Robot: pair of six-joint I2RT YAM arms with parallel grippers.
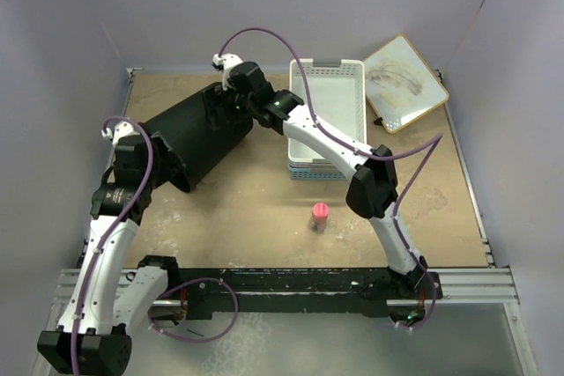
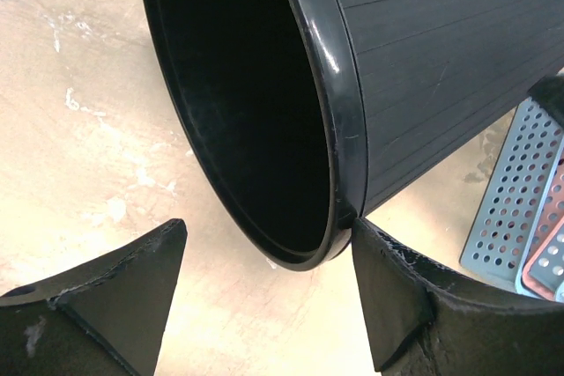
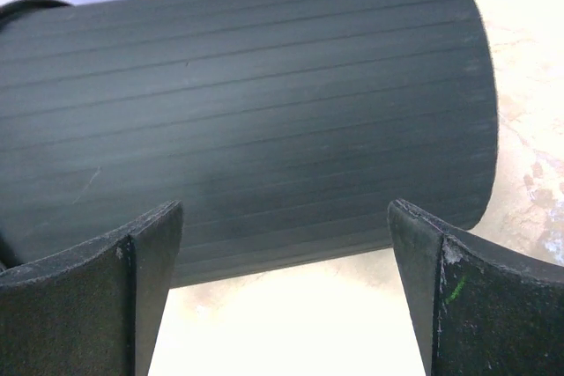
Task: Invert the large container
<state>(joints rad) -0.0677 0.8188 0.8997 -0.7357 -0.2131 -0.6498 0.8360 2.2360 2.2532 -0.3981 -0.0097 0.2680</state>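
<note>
No brand or label could be read anywhere; the marks on the wood-framed white board (image 1: 405, 83), at the far right of the table (image 1: 256, 209), were too faint to make out.

The left gripper (image 1: 166, 163) (image 2: 269, 228) had its 2 fingers (image 2: 132, 297) apart, with the lowest part of the large container's (image 1: 196, 136) (image 2: 441, 85) rim between them. The right-hand finger in the left wrist view sat at the rim's outer edge, touching it or just beside it; the other stood clear of it. Nothing was clamped.

The right gripper (image 1: 222, 103) (image 3: 284, 209) had its fingers (image 3: 88, 305) spread wide. In the right wrist view they framed the container's (image 3: 247, 103) wall near its closed base. Contact could not be told.

The container lay on its side on the table's far left, mouth toward the left arm, base toward the right gripper. It was black plastic, round and tapered, with fine ridges running along its matt wall and a smooth, glossy rolled rim. The table was pale, mottled and scuffed.

Just right of the container, a white perforated basket (image 1: 335, 103) was stacked on a blue basket (image 1: 313, 173) (image 2: 511, 200), with a pink basket (image 2: 551, 253) nested inside. A small pink cylinder (image 1: 321, 216) stood apart near the middle.
</note>
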